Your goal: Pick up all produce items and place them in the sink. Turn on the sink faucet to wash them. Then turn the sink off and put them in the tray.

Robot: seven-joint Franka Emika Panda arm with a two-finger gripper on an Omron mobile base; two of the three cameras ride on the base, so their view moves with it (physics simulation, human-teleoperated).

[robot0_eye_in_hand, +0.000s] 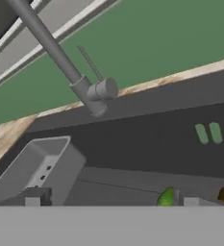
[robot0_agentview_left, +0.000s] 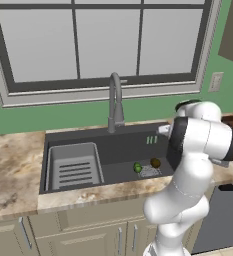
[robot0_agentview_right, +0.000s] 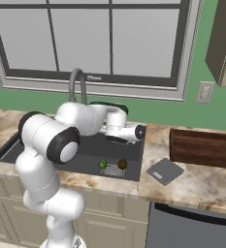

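With both produce items already lying in the sink, I hold my claw over the basin's right side, its jaws spread wide and gripping nothing. The bright green item and the dark brown item sit near each other on either side of the drain grate, at the front right of the basin floor. Behind the basin, the gooseneck faucet rises from the counter's back edge; my hand camera looks toward its base and side lever. Washing appears to be the step in hand, so the lever is my likely target.

Risks, as I judge them: my fingers, standing this far apart, could slide off the small lever rather than push it, or catch the faucet neck and swing the spout away from the produce. A sweep too low might nudge the round items, which would likely roll. The light grey ribbed rack fills the sink's left end. The wooden tray waits on the counter to the right, a flat grey square lying just before it on that route.
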